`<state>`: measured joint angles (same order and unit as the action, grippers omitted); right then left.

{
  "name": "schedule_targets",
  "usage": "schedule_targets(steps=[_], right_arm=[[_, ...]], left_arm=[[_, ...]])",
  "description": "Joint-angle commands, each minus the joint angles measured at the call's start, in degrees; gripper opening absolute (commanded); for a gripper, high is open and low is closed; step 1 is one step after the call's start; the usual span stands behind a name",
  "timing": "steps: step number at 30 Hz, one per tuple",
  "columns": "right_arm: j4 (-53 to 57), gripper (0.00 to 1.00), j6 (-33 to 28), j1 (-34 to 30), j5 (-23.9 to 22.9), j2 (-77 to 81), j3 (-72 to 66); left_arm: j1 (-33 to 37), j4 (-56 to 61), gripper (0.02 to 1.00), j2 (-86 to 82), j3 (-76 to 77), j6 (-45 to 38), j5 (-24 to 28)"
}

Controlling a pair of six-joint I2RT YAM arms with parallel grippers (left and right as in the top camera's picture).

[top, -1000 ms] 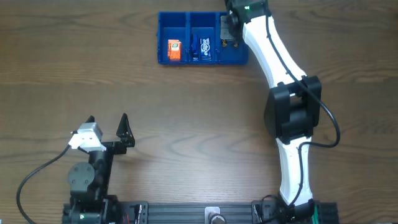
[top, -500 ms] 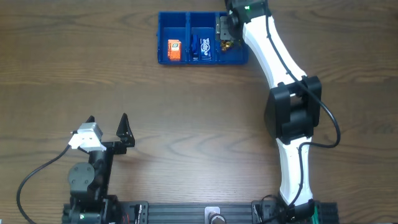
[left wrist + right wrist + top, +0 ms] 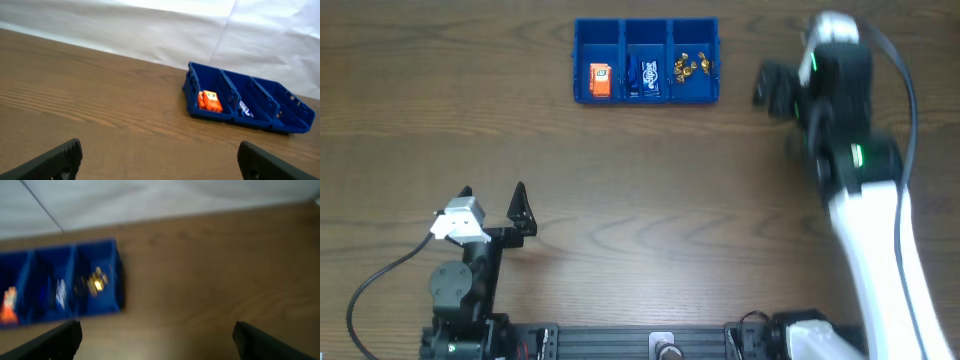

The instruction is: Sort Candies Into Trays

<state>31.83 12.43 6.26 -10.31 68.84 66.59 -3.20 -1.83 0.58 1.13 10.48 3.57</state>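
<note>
A blue tray (image 3: 646,23) with three compartments lies at the table's far side. Its left compartment holds an orange candy (image 3: 601,80), the middle one a blue-wrapped candy (image 3: 647,76), and the right one several gold candies (image 3: 694,65). My right gripper (image 3: 775,88) hangs to the right of the tray, apart from it. In the right wrist view that right gripper (image 3: 155,340) is open and empty, with the tray (image 3: 60,315) and gold candies (image 3: 95,282) ahead. My left gripper (image 3: 492,195) stands open and empty near its base, looking at the tray (image 3: 210,112) and the orange candy (image 3: 210,101).
Bare wooden table (image 3: 640,180) spreads between the tray and both arm bases. A white backdrop (image 3: 150,25) rises behind the table's far edge.
My right arm has pulled away from over the tray's right compartment, moving right and back. The gold candies now lie uncovered there. The left arm has not moved.
</note>
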Motion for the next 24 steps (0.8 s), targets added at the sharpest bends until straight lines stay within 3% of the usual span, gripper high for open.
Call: schedule_targets(steps=[1, 10, 24], right_arm=[[-9.0, 0.998, -1.0, -2.7, -0.1, -21.3, -23.5], [-27.3, 0.998, -1.0, -5.1, 4.3, -50.2, -55.8], [-28.9, 0.998, -5.5, -5.6, 6.0, -64.1, -66.2]], left_arm=[[0.2, -2.4, 0.998, -0.4, -0.9, -0.2, 0.5], [0.2, -2.4, 0.998, -0.4, -0.9, -0.2, 0.5], [0.2, -2.4, 0.996, -0.4, -0.9, -0.2, 0.5]])
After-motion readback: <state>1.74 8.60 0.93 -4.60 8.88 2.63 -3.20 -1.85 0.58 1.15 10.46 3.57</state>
